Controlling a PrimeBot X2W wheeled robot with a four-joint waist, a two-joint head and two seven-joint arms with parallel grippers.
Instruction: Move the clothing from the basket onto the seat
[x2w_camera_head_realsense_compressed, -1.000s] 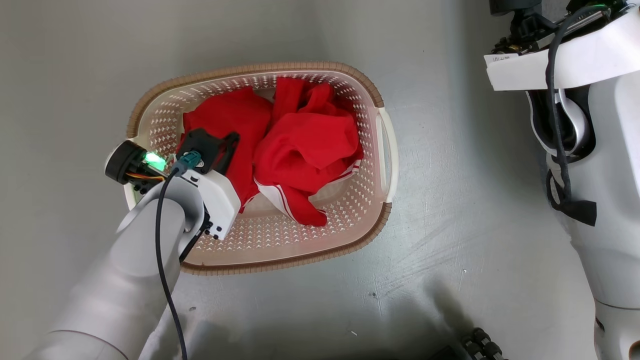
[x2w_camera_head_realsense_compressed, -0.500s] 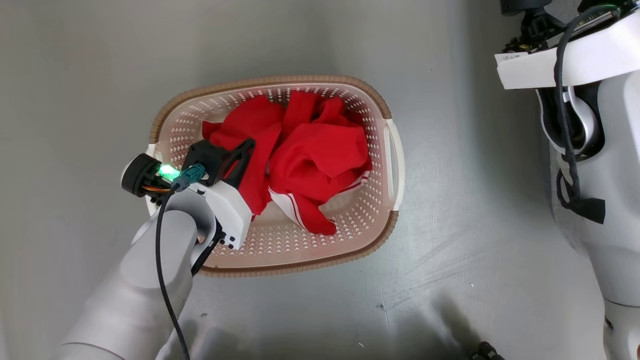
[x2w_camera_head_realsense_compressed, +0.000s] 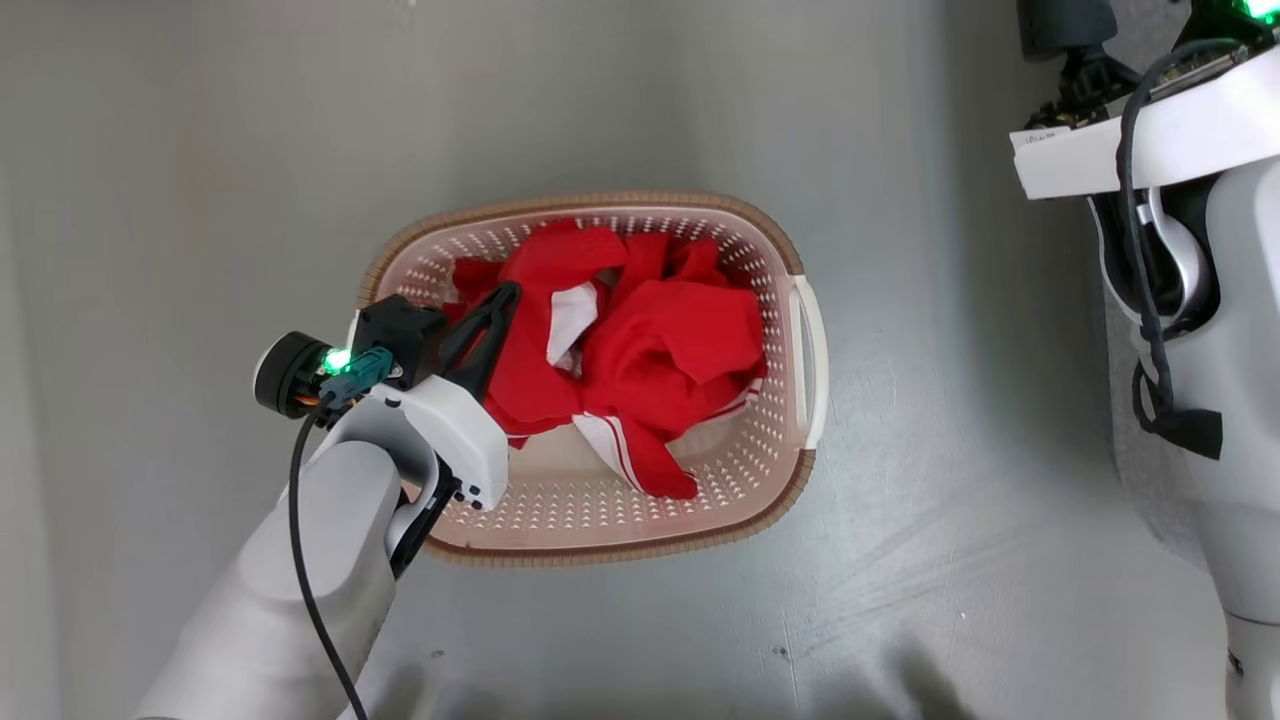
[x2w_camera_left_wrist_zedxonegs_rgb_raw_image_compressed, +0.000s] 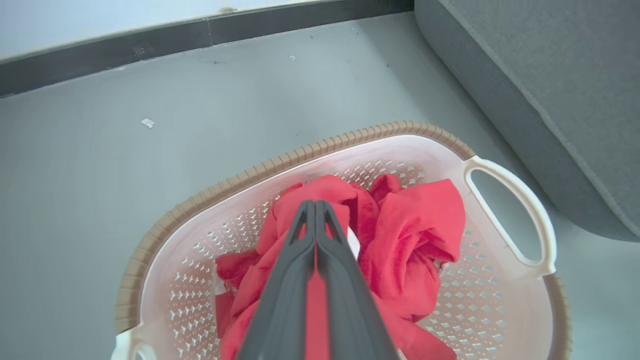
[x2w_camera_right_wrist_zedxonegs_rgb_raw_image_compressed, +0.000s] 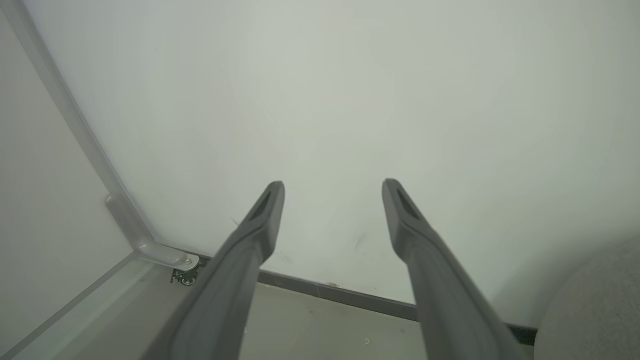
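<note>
**Clothing (x2w_camera_head_realsense_compressed: 650, 350) of bright red soft fabric with white stripes: pinched, not yet out of the basket**

The clothing lies heaped inside the cream-white perforated plastic basket with the brown woven rim (x2w_camera_head_realsense_compressed: 600, 553), which stands on the plain grey floor (x2w_camera_head_realsense_compressed: 950, 500). In the head view, the left gripper (x2w_camera_head_realsense_compressed: 505, 295) reaches in from the basket's nine o'clock side. Its two long dark fingers are clenched together on a fold of the red cloth. In the left wrist view a red strip shows between them (how deep the bite goes I cannot tell). The bulk of the heap slumps toward three o'clock, and a white-striped hem trails toward six. The right gripper (x2w_camera_right_wrist_zedxonegs_rgb_raw_image_compressed: 332, 187) is spread wide with nothing in it, pointing at a pale wall (x2w_camera_right_wrist_zedxonegs_rgb_raw_image_compressed: 350, 100).

The large grey fabric-upholstered sofa (x2w_camera_left_wrist_zedxonegs_rgb_raw_image_compressed: 550, 100) sits at about two o'clock from the basket in the left wrist view, near the basket's handle.

The step in hand looks like the lift-out. I would raise the arm straight up and slowly until the trailing hem hangs free of the rim, and only then swing toward two o'clock. The folds look tangled, so a quick pull could drag the rest of the heap along, or tug the light basket with it. A thin pinch of soft cloth may also slip.
</note>
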